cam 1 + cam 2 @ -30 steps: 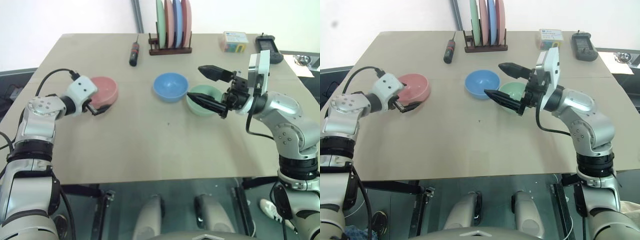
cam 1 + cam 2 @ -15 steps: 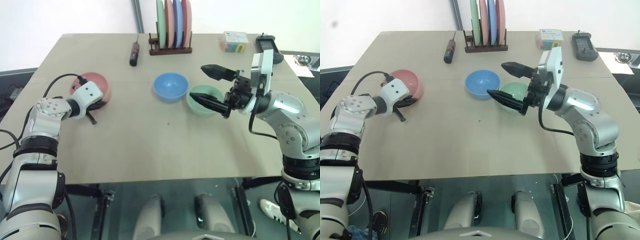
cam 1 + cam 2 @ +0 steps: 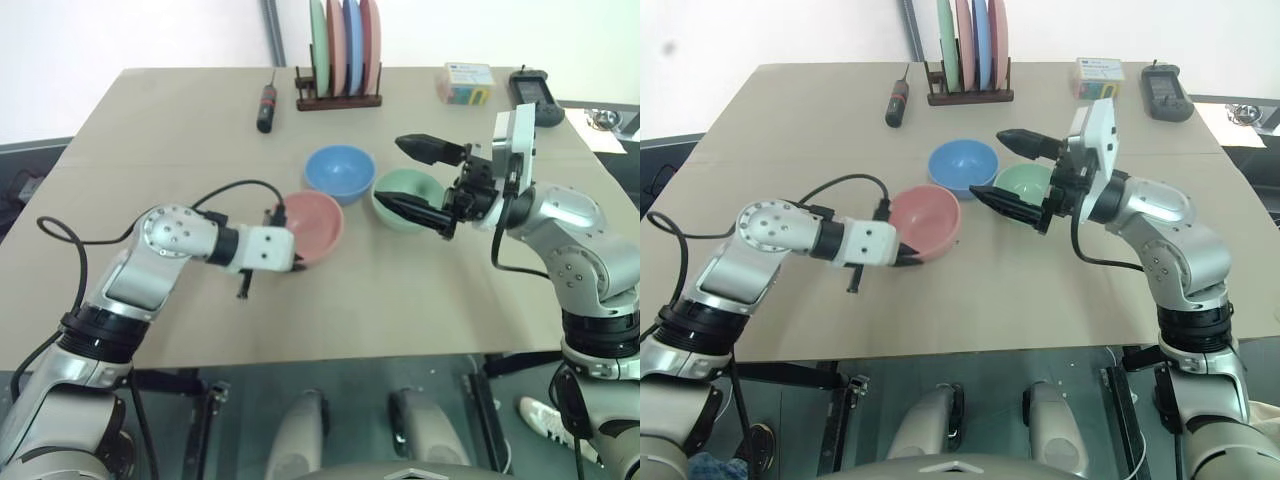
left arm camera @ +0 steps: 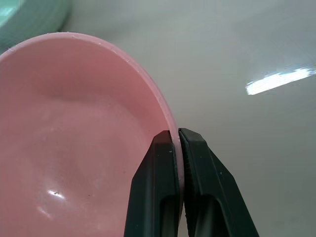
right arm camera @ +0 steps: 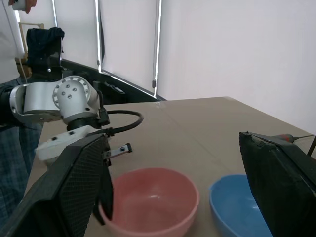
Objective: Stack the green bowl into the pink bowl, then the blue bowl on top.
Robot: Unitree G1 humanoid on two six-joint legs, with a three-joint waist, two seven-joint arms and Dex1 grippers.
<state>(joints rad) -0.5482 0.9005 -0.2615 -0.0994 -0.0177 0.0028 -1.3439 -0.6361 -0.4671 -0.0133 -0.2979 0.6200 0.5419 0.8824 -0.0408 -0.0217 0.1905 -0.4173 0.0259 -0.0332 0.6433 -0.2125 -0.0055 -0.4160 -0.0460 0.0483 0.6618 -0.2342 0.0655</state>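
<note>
Our left gripper [image 4: 177,136] pinches the rim of the small round salmon-pink plastic bowl [image 3: 312,225], just beside the sky-blue plastic bowl [image 3: 340,172] and mint-green plastic bowl [image 3: 405,199]. Our right gripper [image 3: 414,177] hovers spread wide over the green one.

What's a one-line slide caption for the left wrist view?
Left gripper shut on the rim of the salmon-pink plastic bowl over the tan tabletop.

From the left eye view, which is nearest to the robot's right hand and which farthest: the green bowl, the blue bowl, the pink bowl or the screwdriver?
1. Green bowl: right below the open right hand.
2. Blue bowl: just beyond it, toward the table's middle.
3. Pink bowl: further toward the robot's left, its rim pinched by the left hand.
4. Screwdriver: far back near the plate rack.
</note>
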